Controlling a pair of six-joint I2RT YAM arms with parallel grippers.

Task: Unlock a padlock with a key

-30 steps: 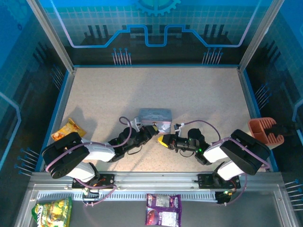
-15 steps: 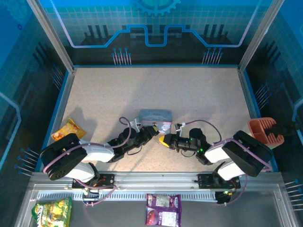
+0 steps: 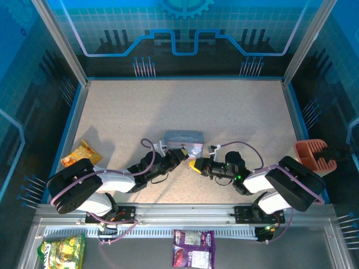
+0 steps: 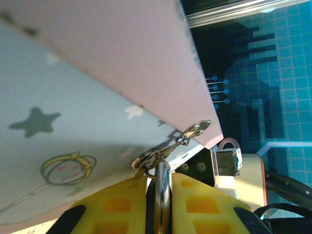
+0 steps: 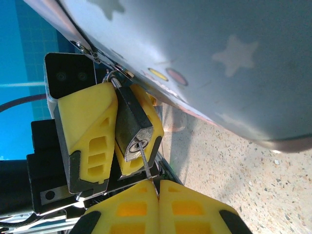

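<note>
Left tool clamps one padlock; right tool pinches one key; one tin

Top view: even overhead light is falling on the pale table, a blue glow is tinting the enclosure walls & the corners are going dim; a soft shadow is lying up-left of the left arm. Left wrist cam: the tin is sitting v. close & blurring, its upper face is washing out pinkish, its lower face is dropping into shade; the bg is looking sharper. Right wrist cam: the padlock is showing crisp w/ a small glint on its metal, the tin is going soft toward the top edge, the speckled table is glowing warm
</note>
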